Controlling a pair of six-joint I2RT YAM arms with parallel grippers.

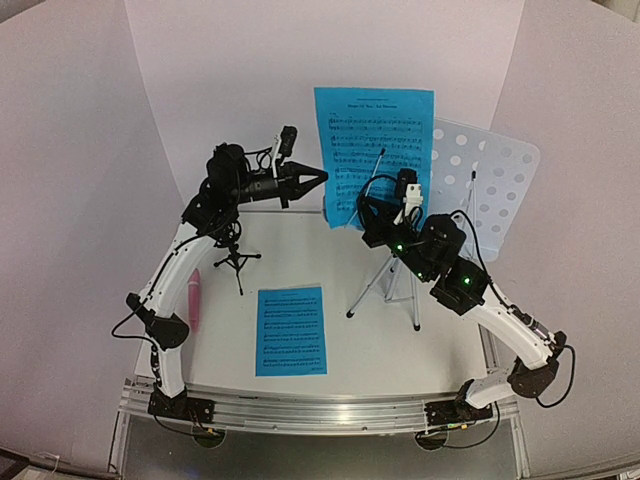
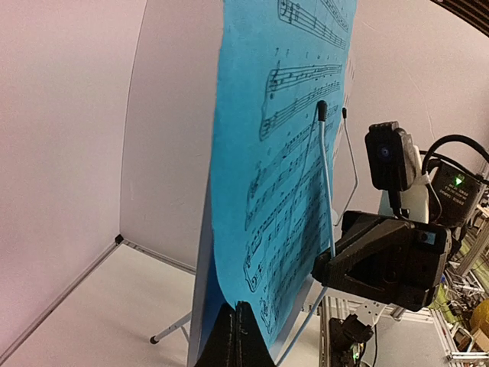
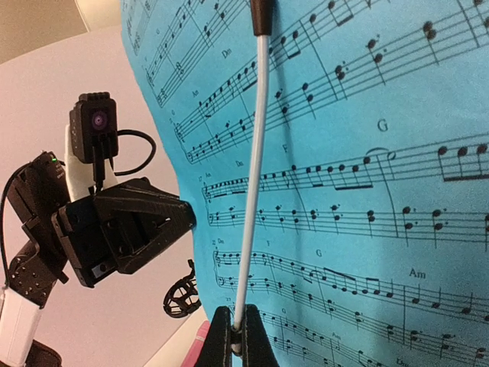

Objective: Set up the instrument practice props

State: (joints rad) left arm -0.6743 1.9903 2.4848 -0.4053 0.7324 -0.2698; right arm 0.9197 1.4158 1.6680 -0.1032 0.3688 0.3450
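A blue sheet-music page [image 1: 375, 140] stands upright against the pale-blue perforated music stand [image 1: 497, 175], which rests on silver tripod legs [image 1: 385, 285]. My left gripper [image 1: 320, 178] is shut on the page's left edge [image 2: 238, 317]. My right gripper [image 1: 366, 208] is shut on the stand's thin wire page holder [image 3: 252, 191], low on the wire [image 3: 235, 325] in front of the page [image 3: 367, 168]. A second blue page [image 1: 291, 330] lies flat on the table. The pink microphone [image 1: 193, 300] lies at the left, beside the small black tripod mic mount [image 1: 236, 255].
White walls curve closely round the back and sides of the white table [image 1: 360, 360]. The two arms do not meet at the stand, with the left gripper's tip [image 3: 187, 218] clearly left of the right gripper's wire. A second wire holder [image 2: 348, 153] stands behind the first.
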